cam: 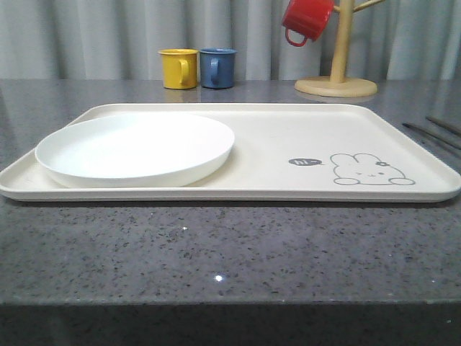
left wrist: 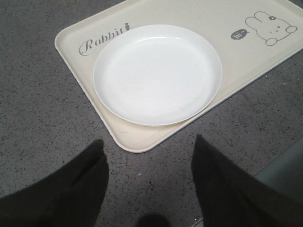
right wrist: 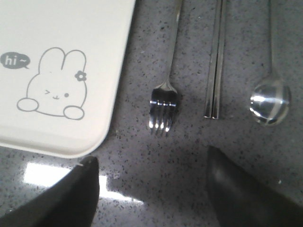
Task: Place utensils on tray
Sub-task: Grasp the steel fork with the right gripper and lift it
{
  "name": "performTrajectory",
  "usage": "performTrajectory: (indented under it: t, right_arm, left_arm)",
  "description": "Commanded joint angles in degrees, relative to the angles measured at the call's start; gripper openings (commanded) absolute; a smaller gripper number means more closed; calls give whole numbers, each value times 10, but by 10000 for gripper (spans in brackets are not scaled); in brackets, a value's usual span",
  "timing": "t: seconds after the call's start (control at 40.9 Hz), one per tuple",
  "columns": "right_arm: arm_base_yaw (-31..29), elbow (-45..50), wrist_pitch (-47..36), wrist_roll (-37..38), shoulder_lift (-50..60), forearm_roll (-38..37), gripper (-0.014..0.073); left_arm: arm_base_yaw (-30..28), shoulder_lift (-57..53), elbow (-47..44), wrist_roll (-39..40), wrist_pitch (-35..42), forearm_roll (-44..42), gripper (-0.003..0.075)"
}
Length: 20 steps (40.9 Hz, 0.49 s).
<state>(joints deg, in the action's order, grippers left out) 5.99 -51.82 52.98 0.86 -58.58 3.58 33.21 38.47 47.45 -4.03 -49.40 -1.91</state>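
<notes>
Both my claws hang spread, holding nothing.
My dark left gripper [left wrist: 149, 189] and dark right gripper [right wrist: 151, 189] hover with fingers wide apart.

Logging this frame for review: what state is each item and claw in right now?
tray: flat on table, holds plate
plate: upright, empty
fork: on table, off tray
chopsticks: paired, on table
spoon: on table
red mug: hung on stand
left claw: open
right claw: open

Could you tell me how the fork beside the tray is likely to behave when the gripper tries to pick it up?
The fork looks like polished metal, so probably stiff and slippery. It lies flat on the stone counter, so getting under it may be hard. Its slim handle may pivot if pinched off-centre.
</notes>
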Motion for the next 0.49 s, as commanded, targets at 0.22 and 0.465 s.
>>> performTrajectory:
  t: [0.22, 0.465]
  right_arm:
    - [1, -121, 12, -9, -171, -24, 287]
    - [-1, -178, 14, 7, -259, -25, 285]
  left_arm:
    - [3, 1, 15, 6, 38, -1, 389]
    - [3, 1, 15, 6, 38, -1, 389]
